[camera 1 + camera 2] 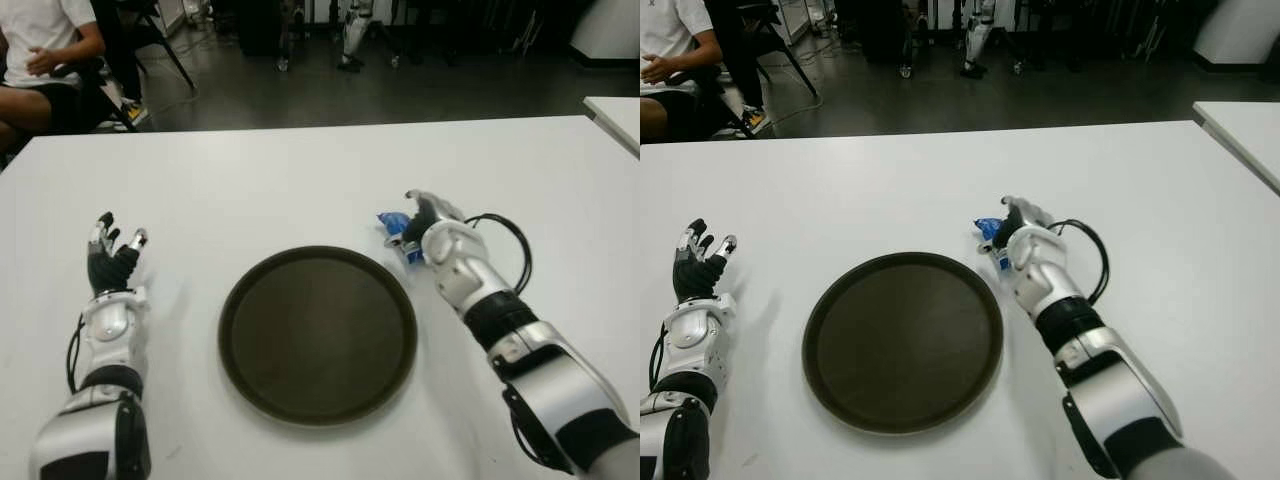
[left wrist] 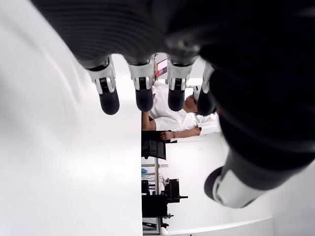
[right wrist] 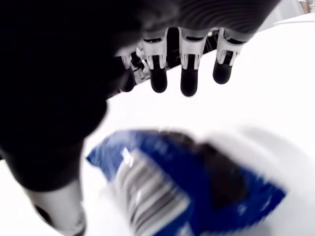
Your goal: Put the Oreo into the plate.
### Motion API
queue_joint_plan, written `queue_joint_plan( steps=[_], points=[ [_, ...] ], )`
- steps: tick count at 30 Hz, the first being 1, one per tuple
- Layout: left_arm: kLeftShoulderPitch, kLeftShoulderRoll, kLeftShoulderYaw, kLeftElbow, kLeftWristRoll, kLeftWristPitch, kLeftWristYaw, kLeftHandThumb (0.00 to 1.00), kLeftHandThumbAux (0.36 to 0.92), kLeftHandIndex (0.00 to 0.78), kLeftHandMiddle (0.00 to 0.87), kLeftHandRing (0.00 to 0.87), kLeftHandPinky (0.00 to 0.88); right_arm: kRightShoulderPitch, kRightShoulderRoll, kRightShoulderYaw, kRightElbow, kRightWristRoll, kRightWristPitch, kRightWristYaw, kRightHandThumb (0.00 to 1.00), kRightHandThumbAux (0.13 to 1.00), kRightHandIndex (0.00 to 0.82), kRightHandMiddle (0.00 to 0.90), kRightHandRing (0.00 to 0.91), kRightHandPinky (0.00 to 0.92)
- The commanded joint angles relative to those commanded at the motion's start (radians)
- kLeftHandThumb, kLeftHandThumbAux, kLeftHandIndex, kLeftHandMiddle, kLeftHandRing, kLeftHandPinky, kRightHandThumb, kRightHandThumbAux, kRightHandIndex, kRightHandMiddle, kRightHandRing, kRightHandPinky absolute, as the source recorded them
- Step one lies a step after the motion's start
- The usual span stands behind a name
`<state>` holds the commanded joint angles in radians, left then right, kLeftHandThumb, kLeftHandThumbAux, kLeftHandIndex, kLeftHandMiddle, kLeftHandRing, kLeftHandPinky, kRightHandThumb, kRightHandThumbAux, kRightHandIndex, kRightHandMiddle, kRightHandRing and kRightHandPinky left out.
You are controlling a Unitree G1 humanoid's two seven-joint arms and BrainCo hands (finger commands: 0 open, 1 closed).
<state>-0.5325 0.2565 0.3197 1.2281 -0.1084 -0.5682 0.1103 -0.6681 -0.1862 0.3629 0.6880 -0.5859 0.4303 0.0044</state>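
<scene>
The blue Oreo pack [image 3: 187,191] lies on the white table [image 1: 300,180] just beside the dark round plate [image 1: 318,335], at its far right edge. The right hand [image 1: 425,228] hovers over the pack with fingers [image 3: 189,73] spread, gripping nothing. The left hand [image 1: 110,262] shows left of the plate, fingers relaxed and empty.

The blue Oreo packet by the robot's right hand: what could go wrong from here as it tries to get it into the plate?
1. The right hand is over the Oreo packet, but its fingers look spread rather than closed, so the packet could slip or be pushed across the white table.
2. The packet lies just outside the dark round plate, so a short carry might leave it on the raised rim.
3. The left hand, left of the plate, is open and too far away to help.
</scene>
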Motion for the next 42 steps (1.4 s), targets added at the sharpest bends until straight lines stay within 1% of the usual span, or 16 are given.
queue_joint_plan(
  steps=[1, 2, 5, 7, 10, 13, 17, 21, 25, 35, 42],
  points=[
    [0.000, 0.001, -0.001, 0.000, 0.001, 0.001, 0.000, 0.000, 0.751, 0.000, 0.000, 0.000, 0.000, 0.007, -0.007, -0.003, -0.001, 0.003, -0.011, -0.003, 0.000, 0.851, 0.118, 0.179, 0.189, 0.090],
    [0.000, 0.001, -0.001, 0.000, 0.001, 0.002, 0.000, 0.000, 0.752, 0.000, 0.000, 0.000, 0.000, -0.002, -0.012, -0.004, 0.033, 0.006, -0.029, -0.011, 0.000, 0.859, 0.122, 0.186, 0.202, 0.102],
    [0.000, 0.001, -0.002, 0.000, 0.001, 0.002, -0.001, 0.000, 0.757, 0.000, 0.000, 0.000, 0.000, -0.024, -0.015, 0.000, 0.093, 0.005, -0.045, -0.021, 0.000, 0.879, 0.125, 0.179, 0.193, 0.118],
    [0.000, 0.001, -0.003, 0.000, 0.002, 0.000, -0.001, 0.000, 0.757, 0.000, 0.000, 0.000, 0.000, -0.029, -0.013, 0.010, 0.094, -0.002, -0.034, -0.020, 0.000, 0.882, 0.120, 0.169, 0.180, 0.109],
    [0.001, 0.000, -0.003, -0.002, 0.001, -0.003, -0.002, 0.000, 0.753, 0.000, 0.000, 0.000, 0.000, -0.034, -0.018, 0.026, 0.099, -0.014, -0.023, -0.014, 0.000, 0.872, 0.106, 0.142, 0.146, 0.069],
    [0.002, 0.001, -0.003, -0.002, 0.000, -0.002, -0.001, 0.000, 0.750, 0.000, 0.000, 0.000, 0.000, -0.036, -0.022, 0.034, 0.101, -0.018, -0.017, -0.012, 0.000, 0.864, 0.101, 0.131, 0.134, 0.054],
    [0.000, -0.001, 0.001, 0.000, -0.005, 0.003, 0.000, 0.000, 0.739, 0.000, 0.000, 0.000, 0.000, -0.026, -0.031, 0.044, 0.083, -0.032, -0.006, -0.014, 0.000, 0.858, 0.095, 0.127, 0.128, 0.042],
    [-0.002, -0.003, 0.006, 0.002, -0.010, 0.002, -0.002, 0.000, 0.750, 0.000, 0.000, 0.000, 0.001, -0.026, -0.035, 0.051, 0.095, -0.043, -0.010, -0.017, 0.000, 0.863, 0.090, 0.125, 0.123, 0.039],
    [-0.002, -0.004, 0.007, 0.002, -0.010, -0.001, -0.004, 0.000, 0.768, 0.000, 0.000, 0.000, 0.001, -0.027, -0.037, 0.057, 0.102, -0.047, -0.013, -0.019, 0.000, 0.862, 0.099, 0.140, 0.142, 0.050],
    [0.000, -0.005, 0.006, -0.001, -0.007, -0.008, -0.005, 0.000, 0.766, 0.000, 0.000, 0.000, 0.000, -0.017, -0.041, 0.062, 0.076, -0.045, -0.018, -0.022, 0.000, 0.858, 0.123, 0.152, 0.151, 0.054],
    [0.002, -0.004, -0.002, -0.002, 0.003, -0.008, 0.007, 0.000, 0.746, 0.000, 0.000, 0.000, 0.000, -0.013, -0.040, 0.057, 0.060, -0.037, -0.018, -0.017, 0.000, 0.859, 0.122, 0.157, 0.162, 0.065]
  ],
)
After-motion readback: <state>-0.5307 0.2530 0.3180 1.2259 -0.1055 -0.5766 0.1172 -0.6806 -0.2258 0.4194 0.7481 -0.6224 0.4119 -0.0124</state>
